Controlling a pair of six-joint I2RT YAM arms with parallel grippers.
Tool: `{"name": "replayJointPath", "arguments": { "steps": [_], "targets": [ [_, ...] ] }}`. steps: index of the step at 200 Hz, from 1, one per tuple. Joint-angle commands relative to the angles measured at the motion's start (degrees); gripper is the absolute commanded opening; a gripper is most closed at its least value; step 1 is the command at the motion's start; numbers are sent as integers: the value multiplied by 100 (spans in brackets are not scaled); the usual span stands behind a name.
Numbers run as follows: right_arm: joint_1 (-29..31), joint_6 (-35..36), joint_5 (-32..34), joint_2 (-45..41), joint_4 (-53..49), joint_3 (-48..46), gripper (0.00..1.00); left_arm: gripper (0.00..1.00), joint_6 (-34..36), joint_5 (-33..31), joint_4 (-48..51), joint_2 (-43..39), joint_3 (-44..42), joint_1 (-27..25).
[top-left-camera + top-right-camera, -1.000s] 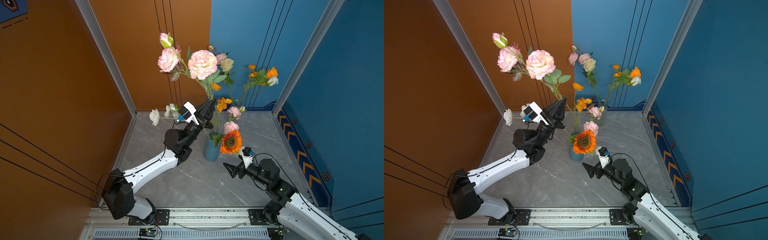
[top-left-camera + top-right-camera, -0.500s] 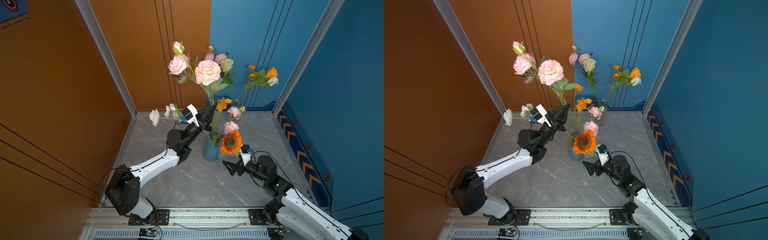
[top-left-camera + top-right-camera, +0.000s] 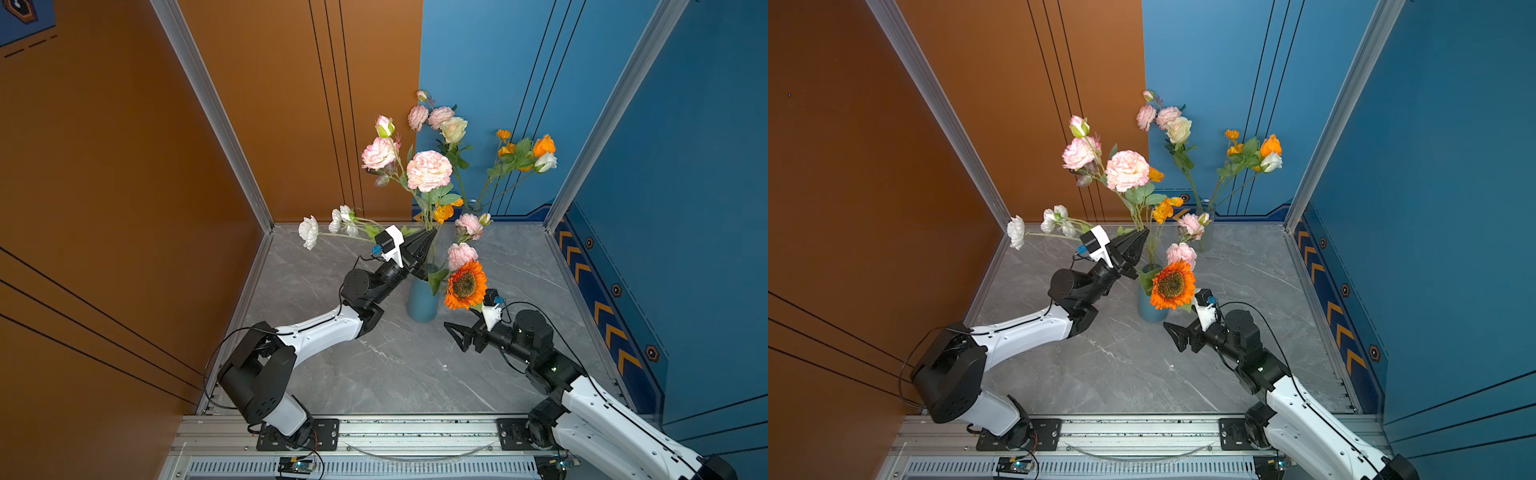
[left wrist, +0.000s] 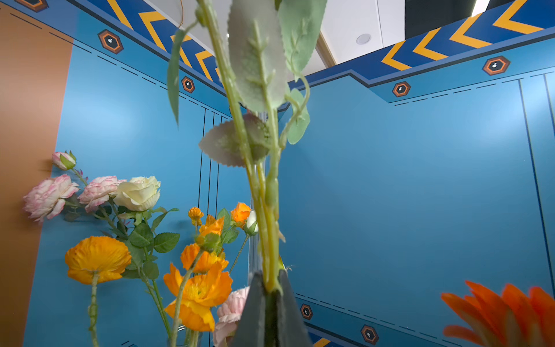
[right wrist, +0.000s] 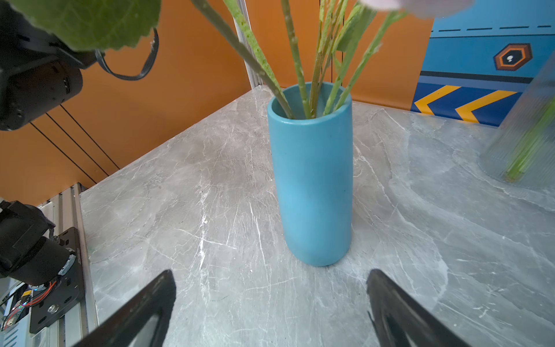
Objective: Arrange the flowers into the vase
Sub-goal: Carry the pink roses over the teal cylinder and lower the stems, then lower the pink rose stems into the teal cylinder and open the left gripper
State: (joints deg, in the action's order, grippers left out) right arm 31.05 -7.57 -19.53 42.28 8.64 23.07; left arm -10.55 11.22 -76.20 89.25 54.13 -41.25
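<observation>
A blue cylindrical vase [image 3: 422,305] [image 3: 1152,309] [image 5: 312,186] stands on the grey marble table with several green stems in its mouth. Among the flowers in it are an orange sunflower [image 3: 464,284] [image 3: 1172,284] and a white-bloomed stem [image 3: 309,230] leaning left. My left gripper [image 3: 432,232] [image 3: 1144,232] [image 4: 268,281] is above the vase's mouth, shut on the green stem of a pink-bloomed spray [image 3: 428,170] [image 3: 1127,170] that rises above it. My right gripper [image 3: 453,332] [image 3: 1173,332] [image 5: 270,272] is open and empty, low on the near right of the vase.
A clear ribbed glass vase [image 3: 1204,237] [image 5: 522,144] at the back holds pink, cream and orange flowers [image 3: 453,129]. Orange and blue walls close in the table [image 3: 395,374] on three sides. A metal rail [image 3: 415,432] runs along the front edge.
My left gripper has come down and slightly to the right with the pink spray, so its blooms sit lower and nearer the other flowers. The right gripper has hardly moved.
</observation>
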Motion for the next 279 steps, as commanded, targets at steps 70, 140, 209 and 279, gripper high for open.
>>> {"name": "replayJointPath", "arguments": {
  "steps": [70,140,209,279],
  "targets": [
    [-29,-97,-122,17,199,40,100,27,-63,-41,-222,32,-277,-5],
    [-3,-160,-148,18,258,48,100,60,-127,-285,905,-553,-523,-128],
    [93,-200,-113,57,400,53,100,98,348,-346,2107,-1511,-1044,-373],
    [313,-231,9,236,564,90,100,98,785,-147,3244,-2476,-1637,-462]
  ]
}}
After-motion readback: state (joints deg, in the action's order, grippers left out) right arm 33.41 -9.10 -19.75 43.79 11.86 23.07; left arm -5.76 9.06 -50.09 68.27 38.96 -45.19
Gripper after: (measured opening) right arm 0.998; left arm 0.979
